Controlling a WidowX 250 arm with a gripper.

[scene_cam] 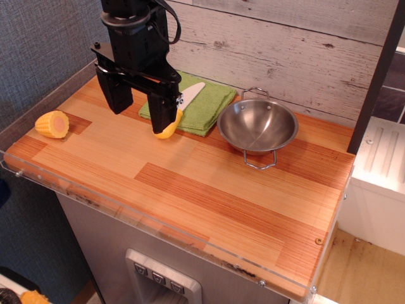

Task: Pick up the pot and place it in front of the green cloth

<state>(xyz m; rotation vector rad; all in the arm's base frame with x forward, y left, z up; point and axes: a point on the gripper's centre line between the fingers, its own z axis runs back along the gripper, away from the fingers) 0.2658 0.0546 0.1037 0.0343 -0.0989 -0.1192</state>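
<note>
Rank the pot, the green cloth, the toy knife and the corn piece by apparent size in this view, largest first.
1. pot and green cloth: look alike in width, and the gripper hides part of the cloth, so unranked.
2. toy knife.
3. corn piece.

We see a wooden counter [209, 190] carrying the green cloth [205, 104] at the back, the pot [257, 124] just right of it, and a yellow corn piece [52, 124] near the left edge.

Empty, open-fingered end effector [139, 101] above tabletop [209, 190], left of pot [257, 125] beside green cloth [205, 104].
</note>
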